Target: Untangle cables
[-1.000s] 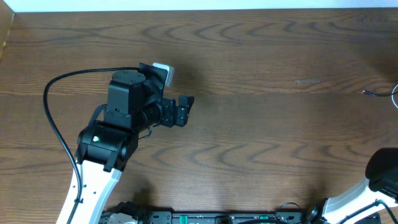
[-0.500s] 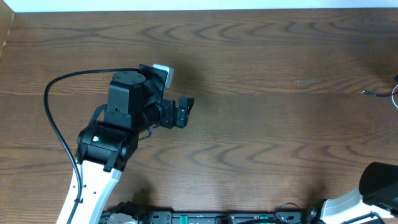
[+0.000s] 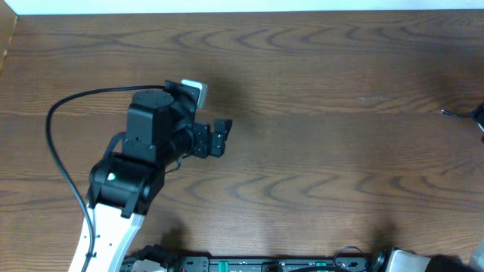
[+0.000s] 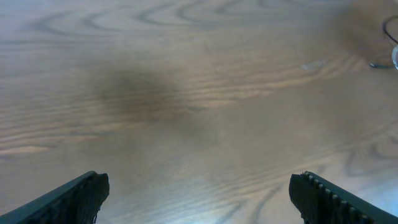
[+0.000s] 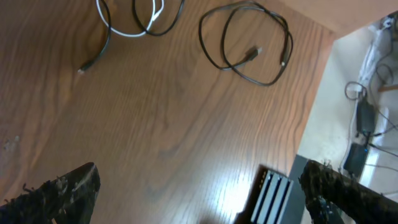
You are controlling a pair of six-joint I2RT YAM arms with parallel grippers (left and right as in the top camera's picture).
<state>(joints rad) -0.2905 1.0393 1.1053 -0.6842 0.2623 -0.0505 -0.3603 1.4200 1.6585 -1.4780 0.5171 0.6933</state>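
Landmark: right-hand edge of the table (image 5: pixel 186 124).
Left gripper (image 3: pixel 221 137): well away from that edge, over bare wood. Jaws spread wide, nothing between them.
Right gripper (image 5: pixel 199 180): near that edge, above the wood. Jaws likewise spread wide and empty.
Black cable (image 5: pixel 252 55): a loose loop lying flat just inside the edge, clear of both grippers.
White cable (image 5: pixel 132 35): farther from the edge than the loop and apart from it, crossed by a black strand (image 5: pixel 93 61) (the crossing is in view, but which lies on top cannot be told).
Overhead view: only a thin cable end shows, toward that edge.
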